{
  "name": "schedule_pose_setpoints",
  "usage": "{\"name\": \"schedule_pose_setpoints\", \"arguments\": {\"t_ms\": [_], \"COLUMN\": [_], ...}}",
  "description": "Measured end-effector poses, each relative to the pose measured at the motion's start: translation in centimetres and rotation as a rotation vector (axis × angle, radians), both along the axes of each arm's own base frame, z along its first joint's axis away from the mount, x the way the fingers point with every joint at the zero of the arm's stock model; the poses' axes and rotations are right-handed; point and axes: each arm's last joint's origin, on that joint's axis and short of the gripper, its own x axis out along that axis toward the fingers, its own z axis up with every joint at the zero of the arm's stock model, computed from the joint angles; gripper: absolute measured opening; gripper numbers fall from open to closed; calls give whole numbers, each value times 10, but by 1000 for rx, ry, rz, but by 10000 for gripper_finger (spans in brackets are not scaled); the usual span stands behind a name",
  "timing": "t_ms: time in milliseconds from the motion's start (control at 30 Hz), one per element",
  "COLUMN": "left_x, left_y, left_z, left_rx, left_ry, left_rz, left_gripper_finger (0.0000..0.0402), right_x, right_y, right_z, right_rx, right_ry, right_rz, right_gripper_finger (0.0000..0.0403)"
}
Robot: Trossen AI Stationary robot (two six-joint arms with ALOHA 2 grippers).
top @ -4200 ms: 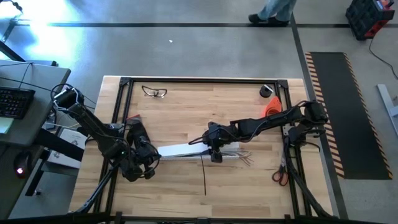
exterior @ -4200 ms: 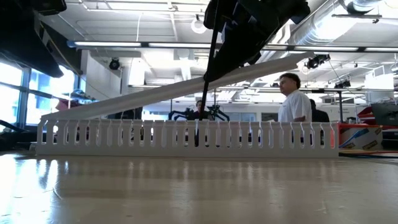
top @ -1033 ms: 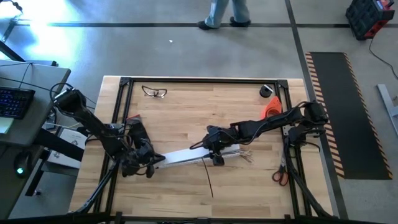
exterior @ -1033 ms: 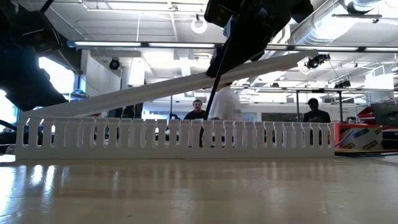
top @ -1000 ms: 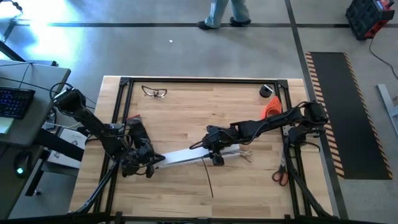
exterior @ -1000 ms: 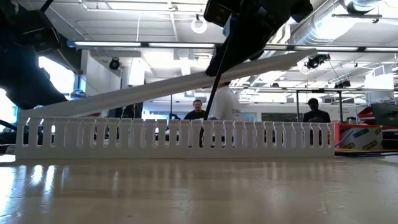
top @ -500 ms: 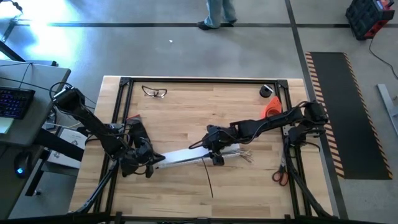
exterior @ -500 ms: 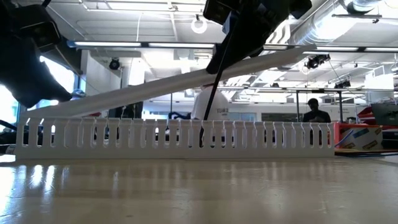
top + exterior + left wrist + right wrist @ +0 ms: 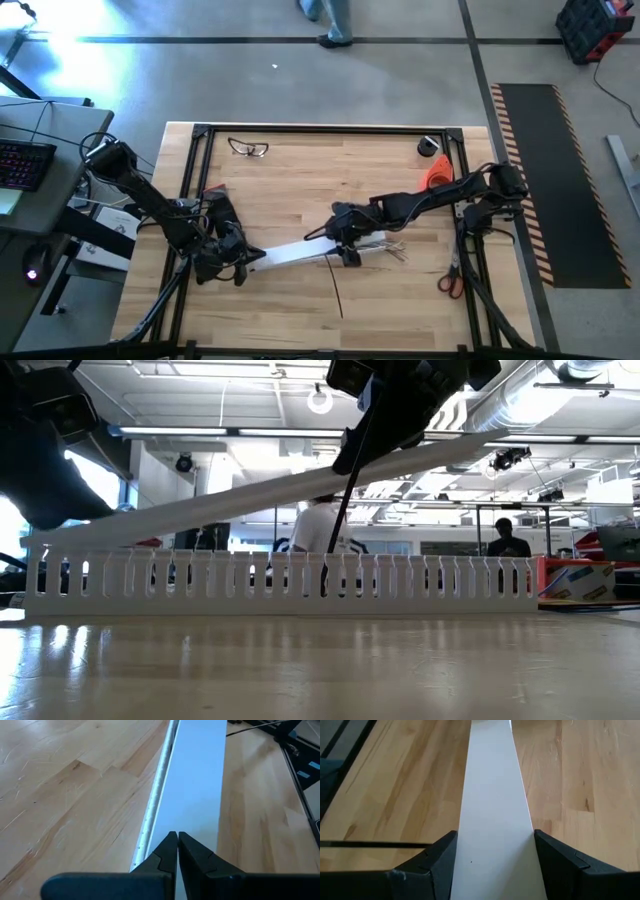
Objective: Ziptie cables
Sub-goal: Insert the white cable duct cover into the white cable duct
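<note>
High view shows the right gripper (image 9: 341, 240) clamping the sides of a flat white cover strip (image 9: 295, 253) at mid-table, while the left gripper (image 9: 243, 257) presses on that strip's left end, fingers nearly together. Below it, in the low view, stands the slotted white channel (image 9: 280, 582). The ziptie (image 9: 337, 288), thin, straight and dark, runs toward the near edge. The cables (image 9: 392, 252) fan out thinly just right of the right gripper.
</note>
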Motion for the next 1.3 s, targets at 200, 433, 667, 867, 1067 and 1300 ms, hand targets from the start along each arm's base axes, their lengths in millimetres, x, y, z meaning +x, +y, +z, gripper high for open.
{"name": "schedule_pose_setpoints", "arguments": {"t_ms": [200,433,667,867,1067,1300], "left_x": [0,1,2,2,3,3], "left_y": [0,-1,-1,-1,-2,-2], "left_z": [0,2,4,4,5,5], "left_rx": [-1,12,23,20,13,8], "left_ry": [-2,-25,-43,-44,-51,-51], "left_rz": [0,-8,-6,-6,-6,-10], "left_gripper_finger": [0,0,0,0,0,0], "right_x": [-1,0,-1,-1,0,1], "right_y": [5,8,7,7,7,8], "right_z": [-1,0,0,-1,-4,-3], "right_rx": [-5,-54,-90,-86,-84,-71], "right_ry": [4,-25,-28,-13,-10,-29], "right_rz": [13,27,3,2,3,16], "right_gripper_finger": [205,205,205,205,205,205]}}
